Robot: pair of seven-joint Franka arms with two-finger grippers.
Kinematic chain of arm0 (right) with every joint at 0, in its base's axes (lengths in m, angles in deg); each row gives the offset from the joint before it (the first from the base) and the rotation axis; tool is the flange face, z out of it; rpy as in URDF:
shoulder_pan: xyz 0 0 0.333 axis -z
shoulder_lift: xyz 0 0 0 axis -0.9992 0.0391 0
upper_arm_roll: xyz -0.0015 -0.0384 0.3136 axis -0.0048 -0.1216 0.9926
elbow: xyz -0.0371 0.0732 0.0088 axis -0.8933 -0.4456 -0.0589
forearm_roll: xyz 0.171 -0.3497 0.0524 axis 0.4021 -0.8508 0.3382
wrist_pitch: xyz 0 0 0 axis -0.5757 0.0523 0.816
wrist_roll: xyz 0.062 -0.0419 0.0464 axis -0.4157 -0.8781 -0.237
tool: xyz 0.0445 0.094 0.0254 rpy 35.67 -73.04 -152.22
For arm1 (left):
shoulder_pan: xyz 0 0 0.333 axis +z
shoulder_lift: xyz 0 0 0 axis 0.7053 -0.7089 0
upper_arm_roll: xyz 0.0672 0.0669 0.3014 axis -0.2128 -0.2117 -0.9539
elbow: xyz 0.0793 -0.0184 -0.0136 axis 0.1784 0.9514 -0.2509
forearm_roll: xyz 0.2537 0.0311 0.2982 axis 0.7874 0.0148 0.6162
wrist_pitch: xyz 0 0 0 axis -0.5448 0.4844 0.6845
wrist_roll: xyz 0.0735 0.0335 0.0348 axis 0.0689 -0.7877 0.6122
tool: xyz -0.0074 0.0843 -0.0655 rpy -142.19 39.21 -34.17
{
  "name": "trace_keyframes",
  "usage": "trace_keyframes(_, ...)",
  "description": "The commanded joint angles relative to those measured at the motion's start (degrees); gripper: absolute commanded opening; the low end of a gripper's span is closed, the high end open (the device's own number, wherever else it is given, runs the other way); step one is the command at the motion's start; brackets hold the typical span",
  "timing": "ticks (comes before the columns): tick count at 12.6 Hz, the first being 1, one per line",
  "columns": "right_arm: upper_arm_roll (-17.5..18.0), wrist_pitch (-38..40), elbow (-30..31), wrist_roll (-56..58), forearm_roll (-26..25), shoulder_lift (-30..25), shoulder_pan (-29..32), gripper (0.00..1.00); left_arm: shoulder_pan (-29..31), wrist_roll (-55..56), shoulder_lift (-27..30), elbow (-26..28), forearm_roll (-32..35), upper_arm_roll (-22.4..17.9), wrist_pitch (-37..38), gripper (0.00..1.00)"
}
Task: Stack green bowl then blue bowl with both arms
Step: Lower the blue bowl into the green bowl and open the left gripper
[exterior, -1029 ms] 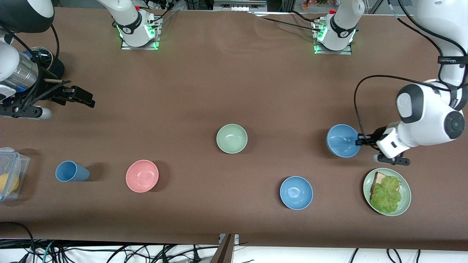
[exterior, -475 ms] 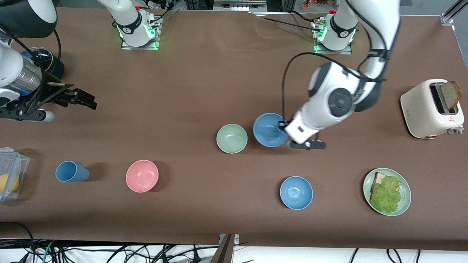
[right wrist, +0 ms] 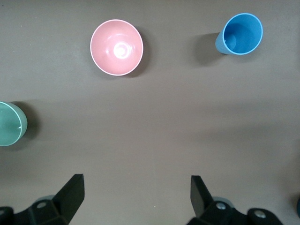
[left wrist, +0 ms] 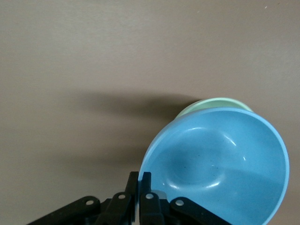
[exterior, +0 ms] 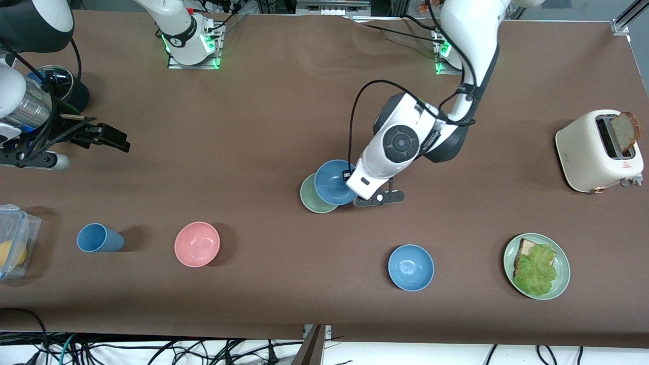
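Note:
The green bowl point(exterior: 308, 196) sits mid-table, mostly covered by a blue bowl point(exterior: 332, 187) that hangs tilted over it. My left gripper point(exterior: 349, 176) is shut on that blue bowl's rim. In the left wrist view the fingers point(left wrist: 134, 182) pinch the rim of the blue bowl point(left wrist: 220, 164), and the green bowl's edge point(left wrist: 211, 103) peeks out under it. A second blue bowl point(exterior: 410, 267) sits nearer the front camera. My right gripper point(exterior: 109, 136) waits open and empty at the right arm's end of the table; it is open in its wrist view point(right wrist: 136, 187), which catches the green bowl point(right wrist: 9, 124) at the edge.
A pink bowl point(exterior: 196, 244) and a blue cup point(exterior: 99, 238) stand toward the right arm's end, also in the right wrist view point(right wrist: 116, 47) point(right wrist: 240, 33). A green plate with bread and lettuce point(exterior: 563, 284), a toaster point(exterior: 588, 152) and a plastic container point(exterior: 12, 241) are near the table ends.
My left gripper has carried the blue bowl from the left arm's end of the table to above the green bowl. The right arm has barely moved.

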Motion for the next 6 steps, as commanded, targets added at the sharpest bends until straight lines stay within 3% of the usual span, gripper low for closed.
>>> trace_keyframes(1, 0.4, 0.5, 0.7, 1.4, -0.4, -1.3, 0.6, 1.0, -2.4, 3.5, -3.5, -4.0, -0.7, -1.3, -2.5, 0.0)
trace_keyframes(3, 0.3, 0.5, 0.7, 3.9, -0.1, -1.3, 0.6, 1.0, -2.7, 4.0, -4.6, -4.1, -0.8, -1.3, -4.1, 0.0)
trace_keyframes(6, -3.4, 5.4, -0.4, 7.4, 0.4, -1.5, 0.6, 1.0, -3.3, 4.9, -5.7, -4.1, -0.6, -1.5, -5.6, 0.0)
